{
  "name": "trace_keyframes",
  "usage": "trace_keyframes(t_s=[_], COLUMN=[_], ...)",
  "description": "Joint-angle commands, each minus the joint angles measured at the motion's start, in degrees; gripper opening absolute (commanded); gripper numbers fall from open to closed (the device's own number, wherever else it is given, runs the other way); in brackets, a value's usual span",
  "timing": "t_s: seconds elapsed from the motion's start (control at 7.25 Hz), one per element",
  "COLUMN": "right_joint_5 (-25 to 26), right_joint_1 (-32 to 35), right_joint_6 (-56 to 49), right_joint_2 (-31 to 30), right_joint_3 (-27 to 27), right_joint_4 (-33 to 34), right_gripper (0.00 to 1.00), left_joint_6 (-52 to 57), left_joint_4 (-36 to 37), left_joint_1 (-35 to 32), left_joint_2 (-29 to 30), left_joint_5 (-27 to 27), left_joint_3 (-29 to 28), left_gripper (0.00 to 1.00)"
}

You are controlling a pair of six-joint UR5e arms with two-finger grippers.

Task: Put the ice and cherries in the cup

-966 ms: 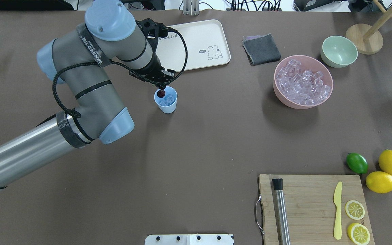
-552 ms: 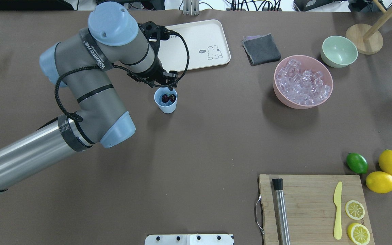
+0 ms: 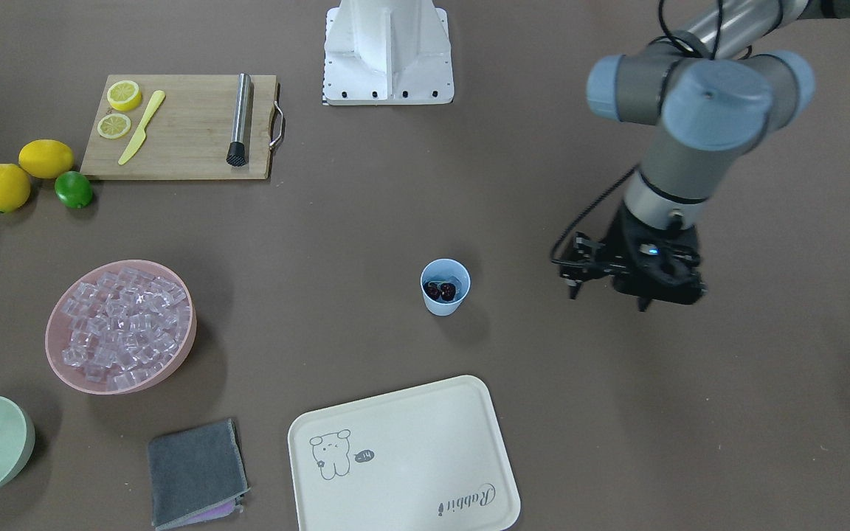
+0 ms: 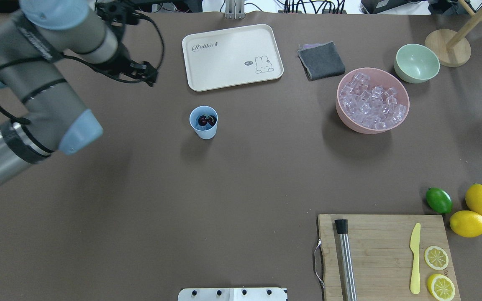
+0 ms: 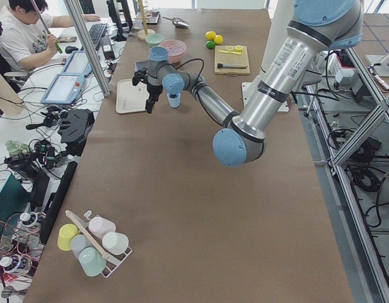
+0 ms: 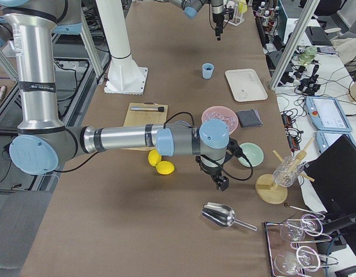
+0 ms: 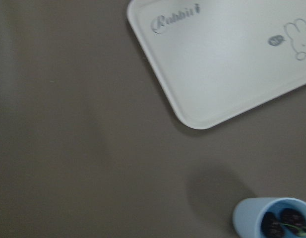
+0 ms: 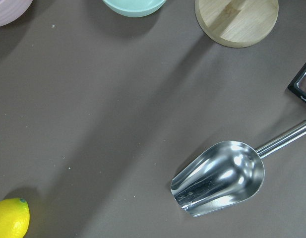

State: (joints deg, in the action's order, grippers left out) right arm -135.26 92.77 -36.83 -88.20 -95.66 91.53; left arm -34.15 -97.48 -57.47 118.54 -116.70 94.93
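The pale blue cup (image 4: pixel 203 125) stands mid-table with the dark red cherries (image 4: pixel 206 121) lying inside it; both also show in the front view, cup (image 3: pixel 446 299) and cherries (image 3: pixel 444 290), and in the left wrist view, cup (image 7: pixel 247 218). The ice (image 4: pixel 373 104) fills a pink bowl (image 4: pixel 343 115) at the right. My left gripper (image 4: pixel 147 75) hangs open and empty above bare table, well to the left of the cup. My right gripper (image 6: pixel 223 183) shows only in the exterior right view, near a metal scoop; it is open and empty.
A cream tray (image 4: pixel 232 54) lies beyond the cup. A grey cloth (image 4: pixel 321 60), a mint-green bowl (image 4: pixel 416 62) and a wooden stand base (image 4: pixel 448 48) sit at the far right. A cutting board (image 4: pixel 385 255), a lime (image 4: pixel 439 200) and lemons are near right. The scoop (image 8: pixel 219 178) lies under the right wrist.
My left gripper held the cherries over the cup, let them drop in, then pulled away to the left and farther back. The cherries now rest in the cup.
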Motion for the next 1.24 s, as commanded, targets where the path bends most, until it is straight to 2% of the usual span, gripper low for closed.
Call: trace_keyframes(t_s=[0.0,0.14,0.28,0.55,0.69,0.83,0.97,1.1], right_joint_5=[0.0,-0.7,-0.01,-0.53,-0.88,-0.71,0.08,1.91], right_joint_1=[-0.22,-0.22,-0.22,-0.31,-0.31,-0.22,-0.48,-1.35], right_joint_6=[0.0,-0.08,0.0,-0.08,-0.09,0.0,3.57,5.35], right_joint_2=[0.05,-0.82,-0.66,-0.91,-0.83,0.13,4.49,5.4], right_joint_3=[-0.05,-1.62,-1.98,-1.9,-2.25,-2.25,-1.55,-1.37], right_joint_4=[-0.29,-0.3,-0.3,-0.3,-0.3,0.05,3.71,5.83], right_gripper=[0.99,0.99,0.99,0.99,0.99,0.99,0.99,0.99], left_joint_6=[24.97,35.28,40.34,44.85,44.53,41.83,41.45,41.71], left_joint_4=[-0.08,0.71,0.54,-0.42,-2.78,-2.71,-3.15,-3.24], left_joint_1=[-19.77,-29.71,-35.2,-38.59,-38.51,-38.07,-37.89,-37.8], left_joint_2=[-15.2,-20.49,-25.68,-33.34,-33.03,-29.2,-27.16,-26.88], left_joint_5=[-13.57,-16.69,-20.11,-20.67,-20.67,-20.15,-20.06,-20.06], left_joint_3=[0.52,0.0,-0.18,-0.36,0.08,-1.83,-4.37,-4.14], left_gripper=[0.97,0.97,0.97,0.97,0.97,0.97,0.97,0.97])
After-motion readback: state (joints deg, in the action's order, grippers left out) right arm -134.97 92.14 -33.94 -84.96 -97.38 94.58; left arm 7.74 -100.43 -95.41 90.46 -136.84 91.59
